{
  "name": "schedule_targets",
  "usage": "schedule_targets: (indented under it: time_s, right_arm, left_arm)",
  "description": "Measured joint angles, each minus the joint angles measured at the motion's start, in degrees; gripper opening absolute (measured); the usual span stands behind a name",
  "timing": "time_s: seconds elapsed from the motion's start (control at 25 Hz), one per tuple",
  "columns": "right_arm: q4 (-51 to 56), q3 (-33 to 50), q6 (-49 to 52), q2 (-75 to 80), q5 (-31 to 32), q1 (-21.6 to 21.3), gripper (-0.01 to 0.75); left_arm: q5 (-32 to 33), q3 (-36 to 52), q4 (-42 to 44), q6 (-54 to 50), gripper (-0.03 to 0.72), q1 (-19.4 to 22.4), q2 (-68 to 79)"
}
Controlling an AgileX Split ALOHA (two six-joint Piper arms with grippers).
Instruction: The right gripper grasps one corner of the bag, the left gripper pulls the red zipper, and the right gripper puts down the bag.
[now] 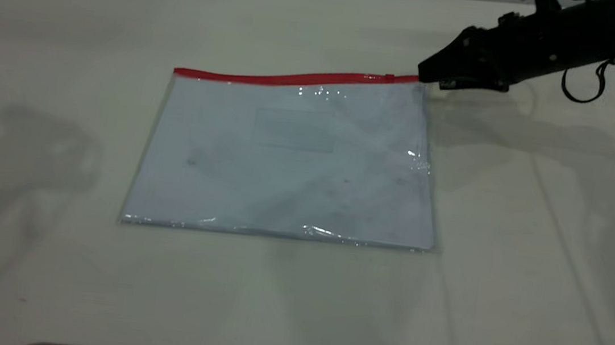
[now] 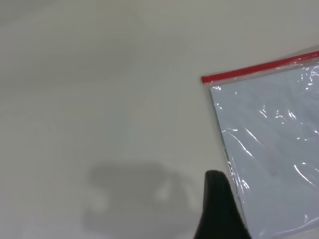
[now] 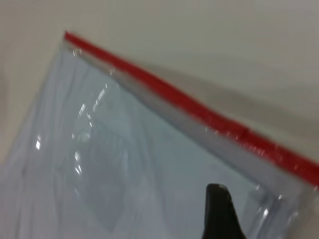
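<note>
Exterior view: my right end effector (image 1: pixel 431 76) sits at the bag's (image 1: pixel 285 164) red-zipper (image 1: pixel 294 78) corner (image 1: pixel 421 84), but I can't tell whether it's clamped on it. I can't tell the left end effector's state. Bag lies on table (image 1: pixel 68 56).

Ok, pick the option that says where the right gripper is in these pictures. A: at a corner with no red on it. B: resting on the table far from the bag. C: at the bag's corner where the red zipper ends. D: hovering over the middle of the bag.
C: in the exterior view the right gripper sits at the corner of the bag where the red zipper ends, with that corner slightly raised.
</note>
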Motion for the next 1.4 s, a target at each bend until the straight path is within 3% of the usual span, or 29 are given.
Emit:
schedule_targets:
  time_s: [0.24, 1.08, 1.4]
  right_arm:
    - [-0.3, -3.1, 1.7, 3.3, 6.3, 0.2, 0.505]
    - [0.0, -3.2, 1.7, 4.2, 1.9, -1.1, 0.503]
    - [3.9, -3.3, 1.7, 7.2, 4.0, 1.6, 0.503]
  left_arm:
    - [0.0, 0.0, 0.0, 0.0, 0.548, 0.0, 0.1]
    - [0.9, 0.0, 0.0, 0.2, 0.548, 0.0, 0.1]
    - [1.0, 0.0, 0.0, 0.2, 0.548, 0.0, 0.1]
